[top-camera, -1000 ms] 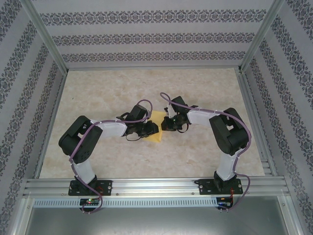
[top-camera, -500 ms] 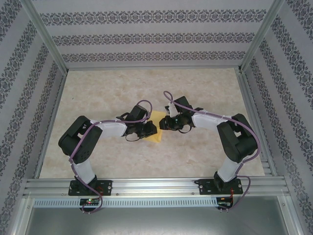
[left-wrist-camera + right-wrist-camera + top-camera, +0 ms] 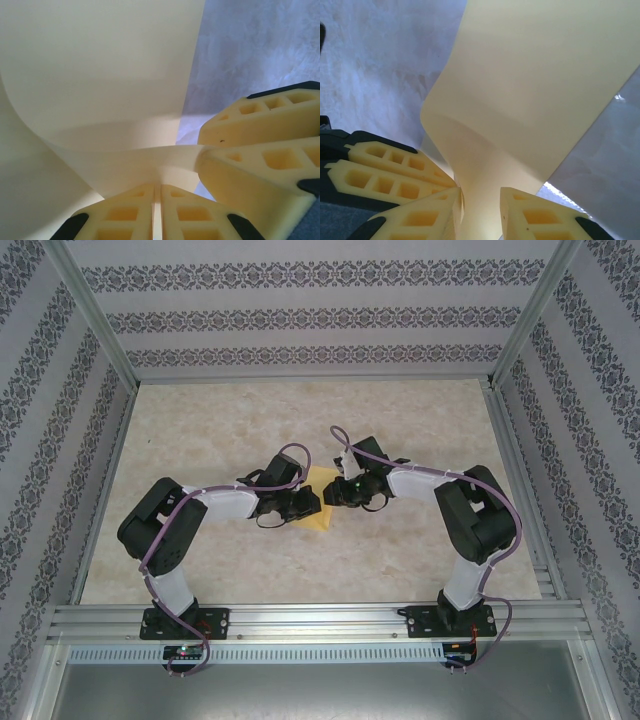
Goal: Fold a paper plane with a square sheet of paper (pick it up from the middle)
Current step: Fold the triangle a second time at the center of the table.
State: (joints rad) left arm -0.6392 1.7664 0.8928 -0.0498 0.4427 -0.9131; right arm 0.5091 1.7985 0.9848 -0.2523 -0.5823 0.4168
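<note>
One curled paper [image 3: 100, 75]: left tool [image 3: 160, 186] pinches, right tool [image 3: 481, 192] straddles it.

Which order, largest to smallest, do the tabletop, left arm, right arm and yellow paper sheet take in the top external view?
1. the tabletop
2. the left arm and the right arm: alike, not ranked
3. the square sheet of paper, partly hidden under the arms

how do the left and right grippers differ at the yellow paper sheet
The left gripper is pinched shut on the thin yellow sheet of paper; the right gripper stands open, the sheet passing between its fingers. The left gripper points right, the right gripper left. Both have yellow fingers.
</note>
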